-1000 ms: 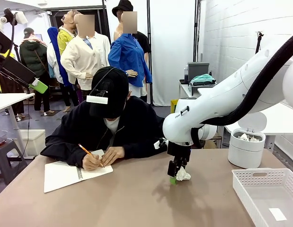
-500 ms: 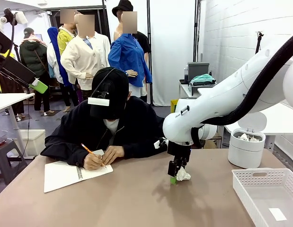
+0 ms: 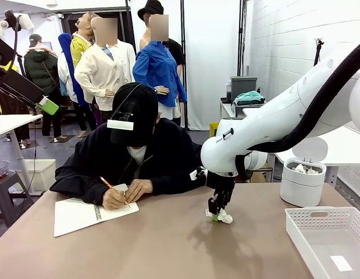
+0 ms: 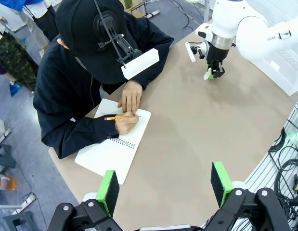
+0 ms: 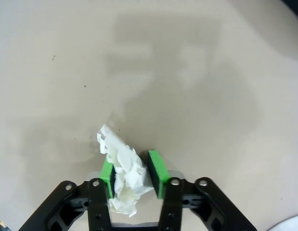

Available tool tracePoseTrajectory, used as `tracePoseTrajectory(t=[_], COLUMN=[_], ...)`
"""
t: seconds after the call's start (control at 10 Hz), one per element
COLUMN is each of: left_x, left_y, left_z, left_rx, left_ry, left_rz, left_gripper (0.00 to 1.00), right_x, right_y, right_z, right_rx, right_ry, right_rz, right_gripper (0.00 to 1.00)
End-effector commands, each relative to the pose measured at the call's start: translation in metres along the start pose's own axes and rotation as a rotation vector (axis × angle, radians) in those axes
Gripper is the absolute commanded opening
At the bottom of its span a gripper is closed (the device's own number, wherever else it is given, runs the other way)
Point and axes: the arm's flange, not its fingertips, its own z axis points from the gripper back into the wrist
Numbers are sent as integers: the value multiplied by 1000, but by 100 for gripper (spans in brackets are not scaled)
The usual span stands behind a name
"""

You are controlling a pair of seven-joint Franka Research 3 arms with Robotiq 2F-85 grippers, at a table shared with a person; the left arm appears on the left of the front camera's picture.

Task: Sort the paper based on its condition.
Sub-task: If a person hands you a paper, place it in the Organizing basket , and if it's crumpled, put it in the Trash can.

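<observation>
Right gripper (image 5: 131, 172) narrow, pinching wad (image 5: 123, 180) low over the table (image 3: 168, 250), right of centre. 1 flap juts past the pads. Left gripper (image 4: 164, 185) wide, empty. Risk: the pinch is soft and off-centre, so the wad may slip out on lift.

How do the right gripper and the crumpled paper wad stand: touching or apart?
Touching. The right wrist view shows the paper wad wedged between the right gripper's green pads.
</observation>
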Motion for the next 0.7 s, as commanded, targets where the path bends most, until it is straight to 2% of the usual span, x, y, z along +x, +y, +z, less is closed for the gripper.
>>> tracePoseTrajectory(t=[0.0, 0.3, 0.6], left_x=[0, 0, 0], left_y=[0, 0, 0], left_z=[0, 0, 0], left_rx=[2, 2, 2], left_ry=[0, 0, 0], left_rz=[1, 1, 1], left_gripper=[100, 100, 100], right_x=[0, 8, 11], right_y=[5, 5, -19], right_z=[18, 72, 127], right_rx=[12, -23, -12], right_ry=[-2, 63, 44], right_rz=[-36, -56, -136], right_gripper=[0, 0, 0])
